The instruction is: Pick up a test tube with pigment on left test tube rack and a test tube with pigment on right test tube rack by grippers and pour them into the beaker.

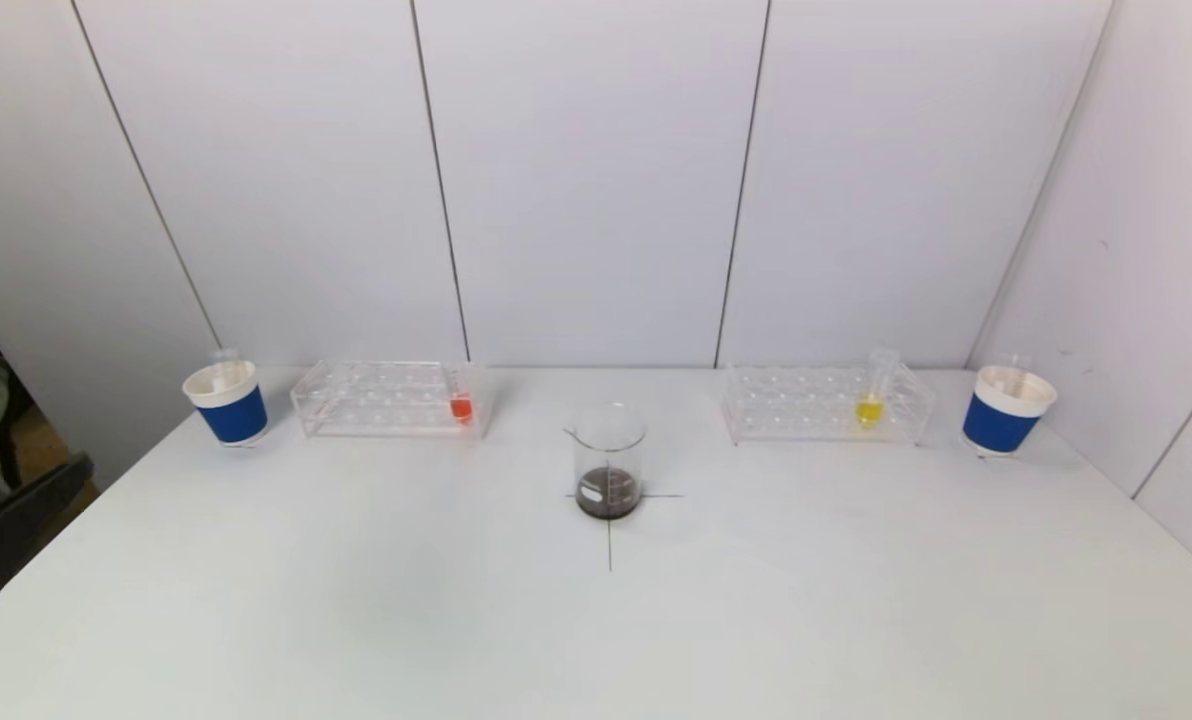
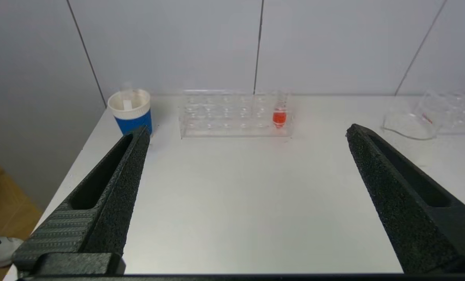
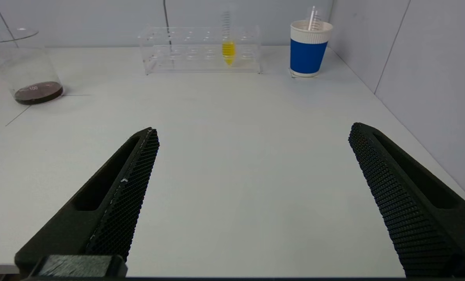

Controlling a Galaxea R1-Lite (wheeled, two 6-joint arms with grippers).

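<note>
Head view: we note the beaker (image 1: 609, 462) at table (image 1: 356, 600) centre, dark liquid at its bottom. Left test tube rack (image 1: 391, 399) holds a red-pigment tube (image 1: 461, 404); right test tube rack (image 1: 826, 404) a yellow-pigment tube (image 1: 872, 392). Blue paper cups (image 1: 228, 402) flank them.

Left wrist view: left gripper (image 2: 246, 134) spread wide, empty, near of the red tube.

Right wrist view: right gripper (image 3: 254, 130) spread wide, empty. Beaker reads "100".

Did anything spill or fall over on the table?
No, nothing stands out. The red test tube and yellow test tube stand in their racks, and the beaker is upright with dark liquid at its bottom.
</note>
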